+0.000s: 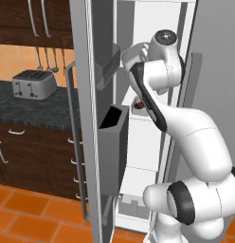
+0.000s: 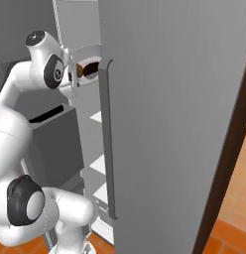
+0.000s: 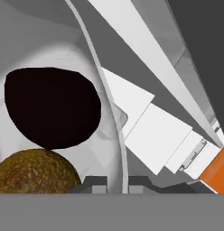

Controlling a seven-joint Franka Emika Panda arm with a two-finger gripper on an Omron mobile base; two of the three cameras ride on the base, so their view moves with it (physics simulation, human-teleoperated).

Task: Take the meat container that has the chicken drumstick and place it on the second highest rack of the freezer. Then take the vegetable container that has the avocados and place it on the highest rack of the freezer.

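Observation:
In the hand view my gripper (image 3: 117, 184) is shut on the rim of the vegetable container (image 3: 114, 113), a round light-grey bowl. Inside it lie the avocados, one near-black oval (image 3: 53, 108) and one yellowish-brown (image 3: 35, 173). From the right base camera the bowl (image 2: 90, 55) hangs tilted at my hand, high inside the open freezer (image 2: 97, 116), with the avocados (image 2: 88, 68) showing. The meat container (image 1: 136, 109) with the reddish chicken drumstick (image 1: 139, 103) rests on a white freezer shelf, partly hidden behind my arm.
The freezer door (image 1: 86, 95) stands open on the left with dark bins (image 1: 112, 142) and a long bar handle (image 1: 74, 142). A tall grey door (image 2: 169, 124) closes off the right. A toaster (image 1: 34, 84) sits on the dark counter. Lower white shelves (image 3: 154, 135) lie below.

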